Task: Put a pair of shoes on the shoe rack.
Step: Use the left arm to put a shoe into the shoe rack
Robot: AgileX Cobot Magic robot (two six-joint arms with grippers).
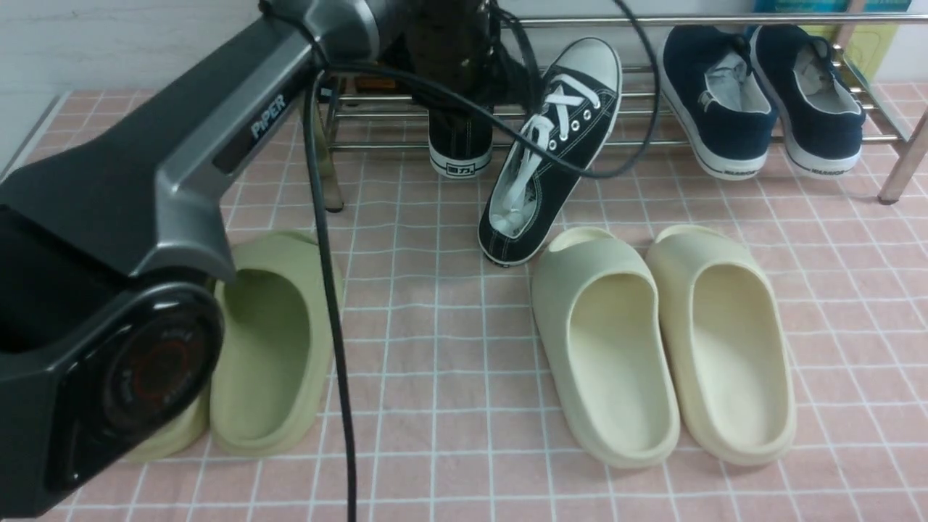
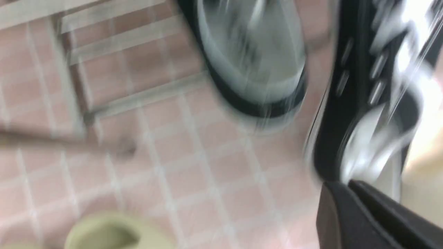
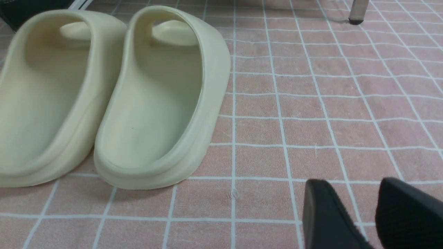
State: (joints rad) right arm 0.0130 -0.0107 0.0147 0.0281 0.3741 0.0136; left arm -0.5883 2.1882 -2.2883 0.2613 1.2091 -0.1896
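Note:
One black sneaker [image 1: 460, 147] stands on the chrome shoe rack [image 1: 377, 146], heel toward me, mostly hidden by my left arm [image 1: 217, 130]. The other black sneaker [image 1: 551, 152] leans tilted, toe on the rack's front bars and heel on the floor. The left wrist view is badly blurred. In it my left gripper [image 2: 341, 186] has its fingers together, tips close beside the leaning sneaker [image 2: 363, 103], with nothing visible between them; the racked sneaker [image 2: 252, 62] lies farther off. My right gripper [image 3: 353, 183] is open above bare floor.
A navy pair [image 1: 761, 94] fills the rack's right part. Green slides [image 1: 272, 341] lie at the left under my left arm, cream slides [image 1: 660, 341] right of the middle. A rack leg [image 1: 899, 174] stands at the right. The floor is pink checked cloth.

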